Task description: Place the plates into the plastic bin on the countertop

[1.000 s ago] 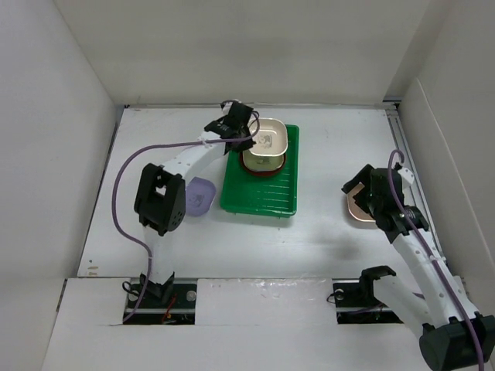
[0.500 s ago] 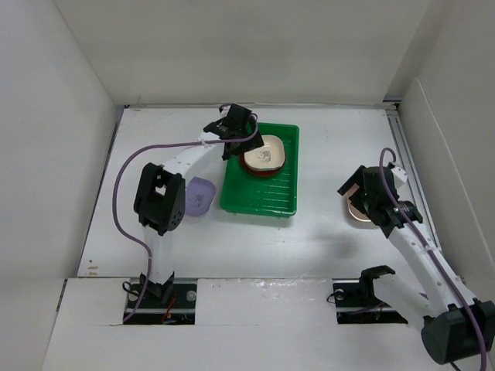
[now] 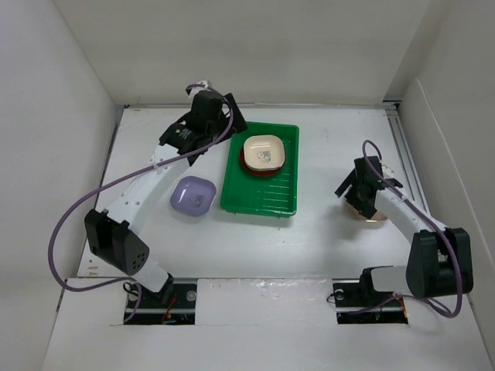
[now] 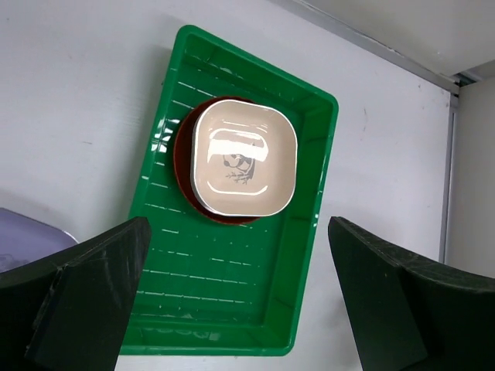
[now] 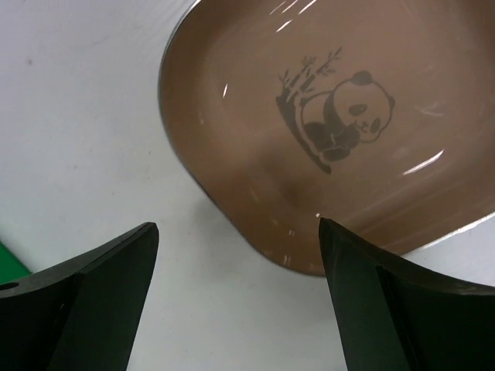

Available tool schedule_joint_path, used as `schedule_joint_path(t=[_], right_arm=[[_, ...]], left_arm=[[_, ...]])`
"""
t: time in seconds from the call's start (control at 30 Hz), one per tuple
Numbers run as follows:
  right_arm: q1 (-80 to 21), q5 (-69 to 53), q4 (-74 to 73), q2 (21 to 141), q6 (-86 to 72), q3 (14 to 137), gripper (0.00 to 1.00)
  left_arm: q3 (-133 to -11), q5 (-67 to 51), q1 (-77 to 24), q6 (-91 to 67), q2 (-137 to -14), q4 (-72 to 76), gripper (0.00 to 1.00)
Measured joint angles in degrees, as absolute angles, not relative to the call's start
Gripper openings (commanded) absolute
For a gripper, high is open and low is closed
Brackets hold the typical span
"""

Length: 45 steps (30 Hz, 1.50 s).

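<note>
Lavender plate (image 3: 192, 196) sits on the countertop (image 3: 325, 232), just left of the bin (image 4: 309, 255). Left gripper (image 4: 238, 255) has released the cream plate (image 4: 244, 158), now stacked on the red plate (image 4: 182, 166) in the bin, and backed off, jaws wide and empty. Right gripper (image 5: 237, 232) has moved in, jaws spread astride the tan plate (image 5: 332, 116) rim; contact unclear.

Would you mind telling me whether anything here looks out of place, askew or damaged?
Nothing looks damaged or spilled. The cream plate sits slightly off-centre on the red plate in the bin. The lavender plate and the tan plate lie outside it.
</note>
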<state>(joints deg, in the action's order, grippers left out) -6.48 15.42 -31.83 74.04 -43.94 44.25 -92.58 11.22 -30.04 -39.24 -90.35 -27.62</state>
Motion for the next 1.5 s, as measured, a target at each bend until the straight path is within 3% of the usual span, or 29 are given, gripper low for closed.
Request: schedule_joint_path(t=[0.17, 0.2, 0.27, 0.3, 0.4, 0.47, 0.77, 1.0, 1.1, 1.27, 1.5], right_arm=[[-2.15, 11.53, -29.98, 80.82, -41.63, 46.78, 0.70], [-1.87, 11.20, -29.61, 82.35, -41.23, 47.66, 0.57], [-1.83, 10.09, -29.08, 85.10, -40.42, 49.45, 0.44], [-1.83, 9.45, -28.49, 86.41, -40.10, 50.17, 0.32], [-1.85, 8.47, -27.46, 89.58, -38.87, 51.94, 0.19], [-1.93, 8.45, -27.86, 90.61, -38.54, 53.80, 0.01], [-8.29, 14.11, -31.40, 91.26, -37.36, 62.98, 0.00], [-23.20, 16.01, -37.01, 93.86, -37.08, 85.27, 0.00], [-29.26, 16.12, -38.54, 103.31, -33.76, 103.33, 0.00], [-35.55, 17.17, -43.72, 124.18, -29.10, 132.00, 0.00], [-36.45, 15.88, -49.95, 138.08, -26.74, 140.68, 0.00]], left_arm=[[-86.94, 12.08, -30.00, -39.29, -84.47, -27.92, 1.00], [-85.58, 12.34, -30.00, -39.33, -83.55, -27.90, 1.00], [-82.94, 13.17, -30.00, -39.44, -82.19, -27.90, 1.00], [-82.02, 13.76, -29.82, -39.59, -81.97, -28.10, 1.00], [-80.60, 14.57, -28.88, -40.73, -82.52, -28.51, 1.00], [-78.41, 15.46, -27.59, -41.60, -82.63, -28.12, 1.00], [-70.54, 18.96, -22.61, -46.70, -82.46, -28.58, 1.00], [-63.09, 15.75, -11.03, -48.82, -77.19, -28.03, 1.00], [-61.04, 15.00, -5.08, -48.73, -75.59, -28.16, 1.00], [-60.90, 15.09, -4.45, -47.35, -75.09, -29.36, 1.00], [-61.01, 14.44, -4.75, -42.54, -75.13, -32.01, 1.00]])
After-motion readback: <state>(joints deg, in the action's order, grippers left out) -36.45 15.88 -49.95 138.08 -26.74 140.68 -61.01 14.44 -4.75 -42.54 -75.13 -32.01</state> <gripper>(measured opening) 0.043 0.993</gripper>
